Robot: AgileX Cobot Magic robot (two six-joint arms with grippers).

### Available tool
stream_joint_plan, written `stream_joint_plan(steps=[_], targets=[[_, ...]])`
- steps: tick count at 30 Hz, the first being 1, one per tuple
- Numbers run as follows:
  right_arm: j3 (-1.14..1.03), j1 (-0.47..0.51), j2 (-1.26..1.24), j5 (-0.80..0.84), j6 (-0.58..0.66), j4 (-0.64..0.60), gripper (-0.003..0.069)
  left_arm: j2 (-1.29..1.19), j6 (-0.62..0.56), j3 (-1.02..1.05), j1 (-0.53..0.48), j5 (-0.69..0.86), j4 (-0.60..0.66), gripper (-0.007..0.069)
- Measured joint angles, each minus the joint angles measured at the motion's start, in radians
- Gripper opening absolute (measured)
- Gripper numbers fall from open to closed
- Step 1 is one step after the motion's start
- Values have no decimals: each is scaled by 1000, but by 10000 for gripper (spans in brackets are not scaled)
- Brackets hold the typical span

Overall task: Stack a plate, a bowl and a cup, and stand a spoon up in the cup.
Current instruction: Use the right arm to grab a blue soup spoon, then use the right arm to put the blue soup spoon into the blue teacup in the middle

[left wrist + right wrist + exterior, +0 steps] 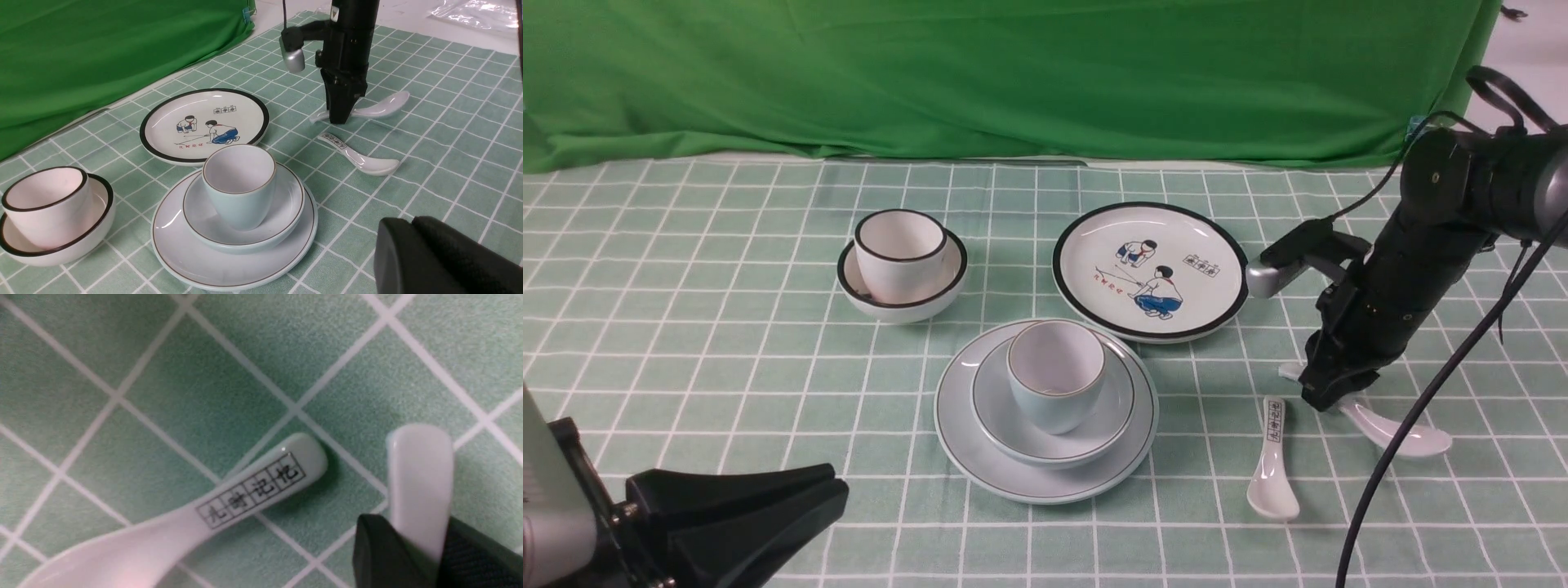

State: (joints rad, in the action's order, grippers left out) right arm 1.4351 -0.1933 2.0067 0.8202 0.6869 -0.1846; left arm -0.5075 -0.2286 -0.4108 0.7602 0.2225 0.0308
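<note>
right hand [1327, 400] | clamped on spoon [1409, 439] handle, spoon on tablecloth [686, 327] | left hand [821, 490] | closed, empty

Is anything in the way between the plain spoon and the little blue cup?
Only the printed spoon, lying flat on the cloth between the plain spoon and the cup. Nothing tall stands there, and the cup is empty.

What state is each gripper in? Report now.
Left gripper: closed, empty.
Right gripper: closed on the plain spoon, at its handle.
</note>
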Motion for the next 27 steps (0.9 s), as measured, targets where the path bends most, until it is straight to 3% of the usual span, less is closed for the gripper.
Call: stream_joint_plan(steps=[7, 9, 10, 13, 14, 15, 17, 19, 27], targets=[[-175, -49, -277, -100, -22, -172, 167, 0, 0, 0, 0, 0, 0, 13], [-289, -100, -372, -236, -23, -235, 167, 0, 0, 0, 0, 0, 0, 13], [-399, -183, -466, -445, -22, -302, 167, 0, 0, 0, 0, 0, 0, 13], [-560, -349, -559, -799, -20, -359, 167, 0, 0, 0, 0, 0, 0, 13], [-624, -444, -582, -1027, -23, -376, 167, 0, 0, 0, 0, 0, 0, 13], [-639, -457, -583, -1053, -24, -376, 167, 0, 0, 0, 0, 0, 0, 13], [-690, -601, -577, -1322, -29, -382, 167, 0, -3, 0, 0, 0, 0, 13], [-693, -666, -553, -1438, -45, -369, 167, 0, -3, 0, 0, 0, 0, 13], [-663, -696, -352, -1783, -287, -143, 167, 0, -3, 0, 0, 9, 0, 13]])
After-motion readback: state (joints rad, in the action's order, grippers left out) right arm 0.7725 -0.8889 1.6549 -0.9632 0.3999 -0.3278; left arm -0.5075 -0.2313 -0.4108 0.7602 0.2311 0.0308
